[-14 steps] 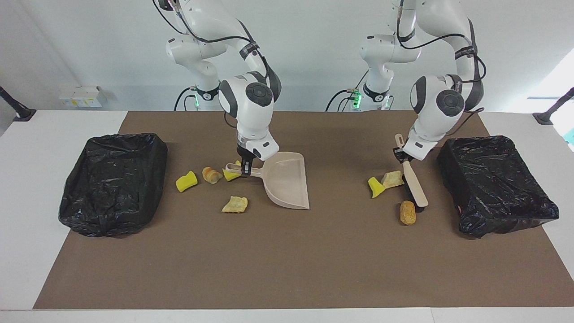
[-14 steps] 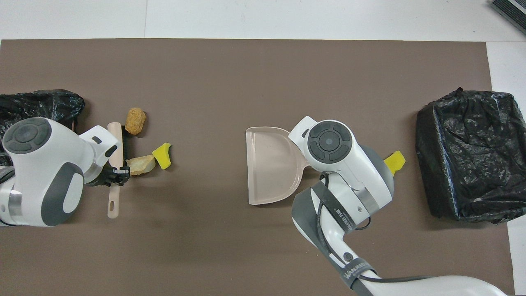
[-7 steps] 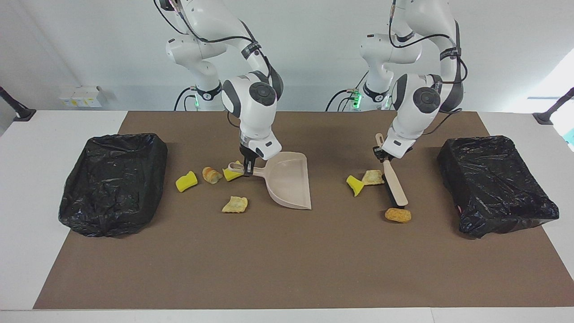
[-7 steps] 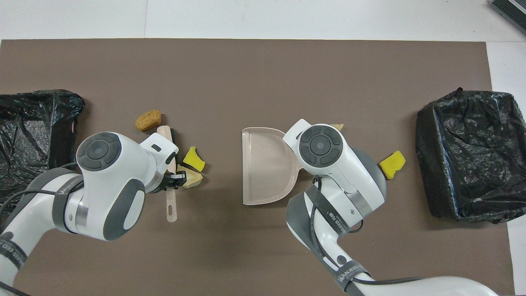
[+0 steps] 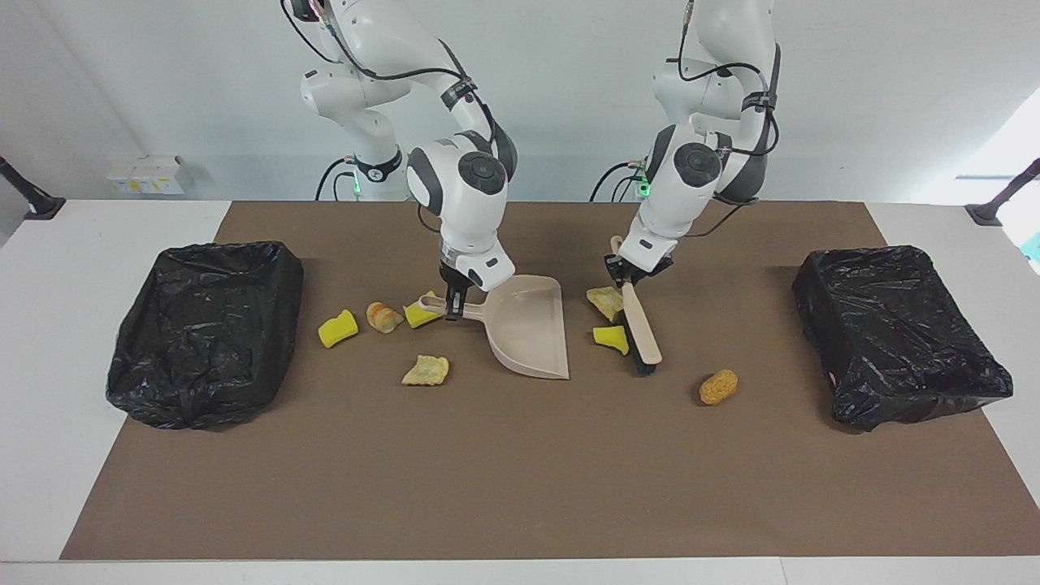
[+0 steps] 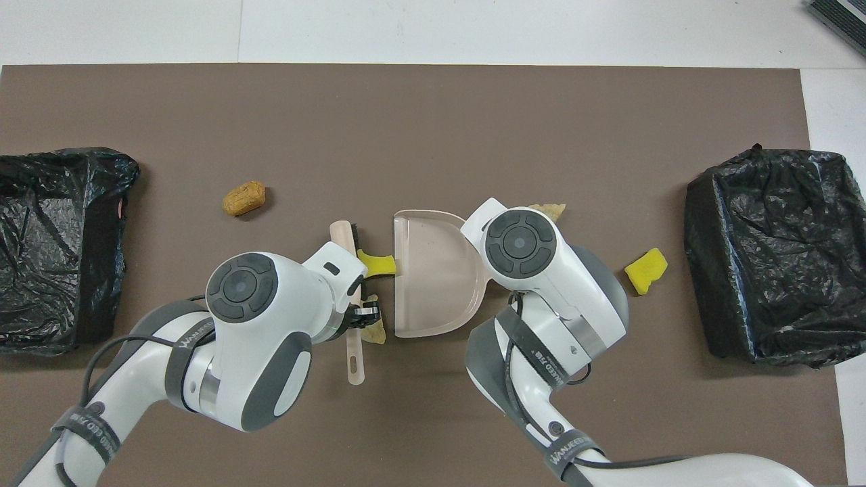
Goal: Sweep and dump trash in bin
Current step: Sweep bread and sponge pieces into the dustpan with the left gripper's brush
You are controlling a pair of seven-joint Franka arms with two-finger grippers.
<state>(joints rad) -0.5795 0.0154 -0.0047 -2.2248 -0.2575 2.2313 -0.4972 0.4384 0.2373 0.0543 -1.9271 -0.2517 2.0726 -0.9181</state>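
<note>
My left gripper (image 5: 627, 275) is shut on the handle of the beige brush (image 5: 641, 327), whose bristles rest on the mat. A yellow sponge scrap (image 5: 611, 338) and a tan crust (image 5: 605, 300) lie between the brush and the mouth of the beige dustpan (image 5: 528, 331). My right gripper (image 5: 453, 307) is shut on the dustpan's handle. A bread chunk (image 5: 718, 387) lies alone toward the left arm's end. By the dustpan handle lie more trash pieces: two yellow scraps (image 5: 337, 328) (image 5: 420, 316), a bread piece (image 5: 383, 316) and a crust (image 5: 426, 370). In the overhead view the sponge scrap (image 6: 375, 262) touches the dustpan (image 6: 433, 277) lip.
Black-lined bins stand at both ends of the brown mat, one at the right arm's end (image 5: 207, 329) and one at the left arm's end (image 5: 898, 333). Both arms' wrists hang low over the middle of the mat.
My left arm has swept the brush toward the dustpan, pushing the yellow scrap and the crust along. The bread chunk rolled off and stayed. The dustpan edged slightly toward the brush.
</note>
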